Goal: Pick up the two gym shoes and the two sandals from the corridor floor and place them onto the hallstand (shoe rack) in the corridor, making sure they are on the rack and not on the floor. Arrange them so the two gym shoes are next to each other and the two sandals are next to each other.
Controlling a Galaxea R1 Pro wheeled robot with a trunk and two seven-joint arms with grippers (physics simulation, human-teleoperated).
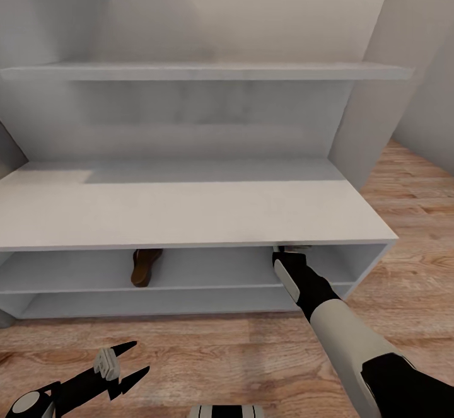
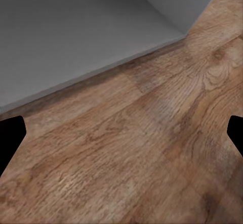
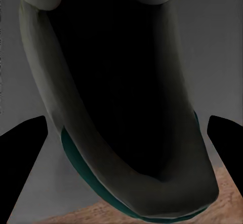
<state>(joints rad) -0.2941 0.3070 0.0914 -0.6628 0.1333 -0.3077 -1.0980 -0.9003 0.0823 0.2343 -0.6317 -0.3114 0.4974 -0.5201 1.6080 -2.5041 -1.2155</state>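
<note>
Jaws wide on both grippers; right gripper (image 3: 124, 133) sat inside the hallstand (image 1: 189, 216) upper slot around a gym shoe (image 3: 126, 107), apparently placing it; left gripper (image 1: 129, 361) hung over floor (image 2: 152, 148); sandal (image 1: 145, 267) shelved, well apart.

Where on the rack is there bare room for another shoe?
The hallstand top is bare. On the upper shelf, the stretch between the sandal and the right gripper is free. The right end is crowded: a gym shoe sits there.
</note>
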